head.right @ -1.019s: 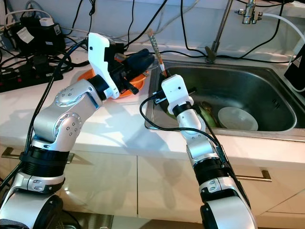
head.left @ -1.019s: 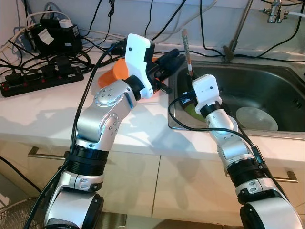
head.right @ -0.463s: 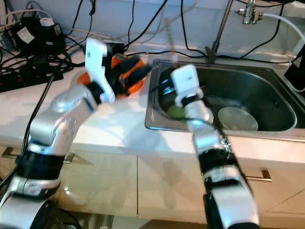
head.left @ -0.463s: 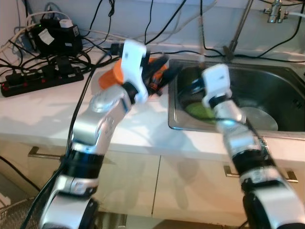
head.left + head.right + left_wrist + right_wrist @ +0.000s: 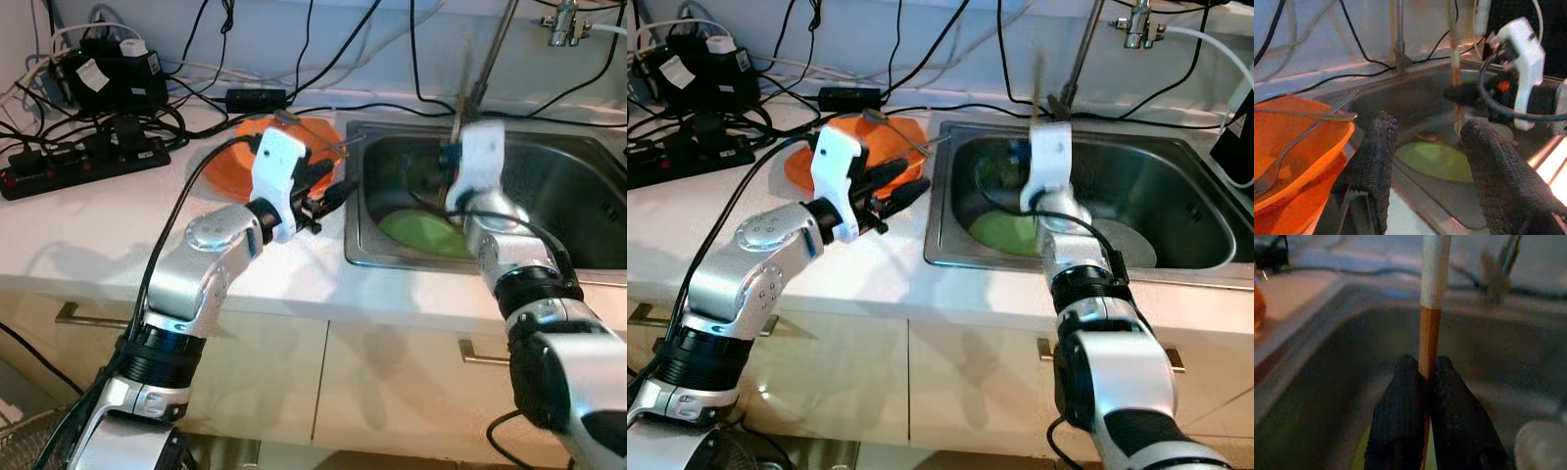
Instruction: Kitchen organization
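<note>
Right gripper sat over the steel sink in the upper right of the frame, its two black fingers pinched tight on a thin wooden stick with a white tip, and the stick stood upright above the basin. Below it in the sink lay a green plate, and a pale plate showed just past the arm, toward the right edge. Left gripper hovered at centre frame, just over the white surface beside the sink's left rim, fingers spread wide and holding nothing. Right behind it, upper centre, the orange bowls sat stacked on the surface with a metal fork resting inside the top one. Far upper left, a black power strip and a tangle of cables lay against the wall. The tap stem rose behind the sink
</note>
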Motion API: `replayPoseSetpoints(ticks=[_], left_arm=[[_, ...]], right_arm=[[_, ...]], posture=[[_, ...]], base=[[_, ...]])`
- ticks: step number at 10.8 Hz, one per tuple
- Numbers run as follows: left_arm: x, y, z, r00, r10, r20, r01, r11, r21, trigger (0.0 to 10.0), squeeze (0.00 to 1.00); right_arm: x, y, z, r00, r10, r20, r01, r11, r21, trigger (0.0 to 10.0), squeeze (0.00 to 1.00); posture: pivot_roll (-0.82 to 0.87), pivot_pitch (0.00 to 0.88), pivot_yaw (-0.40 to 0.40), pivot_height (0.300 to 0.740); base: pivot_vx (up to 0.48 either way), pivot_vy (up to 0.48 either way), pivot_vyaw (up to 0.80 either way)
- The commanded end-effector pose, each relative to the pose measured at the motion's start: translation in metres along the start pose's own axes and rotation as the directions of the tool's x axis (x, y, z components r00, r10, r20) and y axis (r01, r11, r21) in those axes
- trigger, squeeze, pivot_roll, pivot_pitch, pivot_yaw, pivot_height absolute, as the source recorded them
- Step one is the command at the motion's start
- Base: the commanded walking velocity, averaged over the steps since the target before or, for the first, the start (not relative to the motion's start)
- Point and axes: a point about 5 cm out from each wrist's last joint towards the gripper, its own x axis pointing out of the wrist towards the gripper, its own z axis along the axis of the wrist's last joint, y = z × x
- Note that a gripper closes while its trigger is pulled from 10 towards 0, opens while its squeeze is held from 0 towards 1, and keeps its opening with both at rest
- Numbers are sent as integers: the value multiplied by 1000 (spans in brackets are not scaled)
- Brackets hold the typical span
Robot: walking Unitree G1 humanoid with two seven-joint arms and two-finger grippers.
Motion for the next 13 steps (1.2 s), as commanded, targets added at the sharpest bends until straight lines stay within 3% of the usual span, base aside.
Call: replayPoseSetpoints(ticks=[1,5,10,11,12,13], left_arm=[[0,-6,2,1000,-27,-10,28,999,23,10000,0],[-4,-18,-9,992,-82,-92,87,995,42,10000,0],[-6,-27,-17,982,-117,-151,124,992,35,10000,0],[-7,-27,-17,981,-117,-154,124,992,37,10000,0],[-7,-27,-17,981,-116,-155,123,992,36,10000,0],[-7,-27,-18,981,-115,-155,122,992,35,10000,0]], right_arm=[[2,1,4,1000,14,-18,-14,999,41,10000,0],[1,11,-23,984,50,-170,-31,993,116,10000,0],[-3,18,-45,969,56,-239,-27,992,121,10000,0],[-4,19,-48,968,55,-247,-26,992,123,10000,110],[-5,20,-50,966,62,-250,-30,991,127,10000,1000],[-5,21,-51,966,60,-253,-30,992,123,10000,1000]], posture=[[220,0,-39,740],[237,0,-52,740],[255,0,-58,740],[257,0,-58,740],[258,0,-57,740],[258,0,-56,740]], base=[[0,0,0],[0,0,0],[0,0,0],[0,0,0],[0,0,0],[0,0,0]])
